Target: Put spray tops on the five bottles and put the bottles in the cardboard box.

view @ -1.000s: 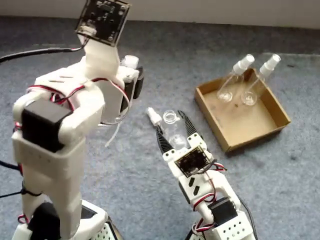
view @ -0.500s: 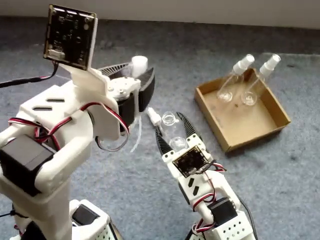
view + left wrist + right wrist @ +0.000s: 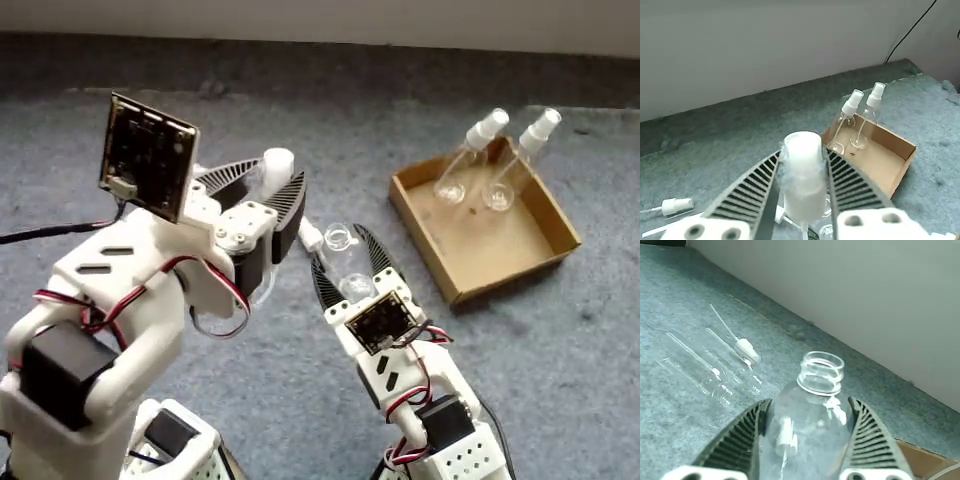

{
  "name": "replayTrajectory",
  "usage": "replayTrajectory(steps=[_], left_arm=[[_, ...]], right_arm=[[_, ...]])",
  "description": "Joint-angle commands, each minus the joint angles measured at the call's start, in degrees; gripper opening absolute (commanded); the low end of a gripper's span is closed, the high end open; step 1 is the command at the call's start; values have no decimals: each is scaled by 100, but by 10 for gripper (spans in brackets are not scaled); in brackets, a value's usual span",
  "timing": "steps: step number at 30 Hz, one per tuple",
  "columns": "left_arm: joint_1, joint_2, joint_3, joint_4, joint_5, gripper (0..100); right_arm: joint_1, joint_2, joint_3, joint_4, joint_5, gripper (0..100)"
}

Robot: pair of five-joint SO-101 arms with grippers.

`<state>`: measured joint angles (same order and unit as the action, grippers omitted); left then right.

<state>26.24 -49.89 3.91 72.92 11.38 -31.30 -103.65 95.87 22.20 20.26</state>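
Since 1 s back, L arm had risen a little and swung inward. L gripper (image 3: 280, 175) pinched a white plastic spray top (image 3: 277, 160), near the neck but not yet on it. R gripper (image 3: 339, 246) was clamped round a clear open-necked bottle (image 3: 350, 275). To the right, brown cardboard box (image 3: 515, 270) held 2 capped clear bottles (image 3: 468, 158). So approx. 2 of 5 done; 3rd mid-capping. Two uncapped bottles (image 3: 695, 365) lay on grey carpet (image 3: 670, 300).

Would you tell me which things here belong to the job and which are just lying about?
Job: spray top in left gripper; open bottle in right gripper; loose spray top; two capped bottles; cardboard box; two bare bottles.
Lying about: cable; carpet.
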Motion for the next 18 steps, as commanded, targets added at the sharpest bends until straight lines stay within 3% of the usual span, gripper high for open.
replayTrajectory(steps=[1, 4, 7, 10, 18], left_arm=[[127, -585, 1402, -1723, -457, 6], [127, -998, 1930, -2532, -642, 6], [101, -1226, 2149, -2848, -668, 6], [-127, -1226, 2237, -3015, -659, 6], [-523, -971, 2985, -4703, -651, 6]], right_arm=[[-31, -48, 673, 40, 70, 86], [-31, -48, 673, 48, 70, 86], [-31, -48, 673, 48, 70, 85], [-31, -40, 673, 57, 70, 84], [-31, 4, 673, 66, 70, 84]])
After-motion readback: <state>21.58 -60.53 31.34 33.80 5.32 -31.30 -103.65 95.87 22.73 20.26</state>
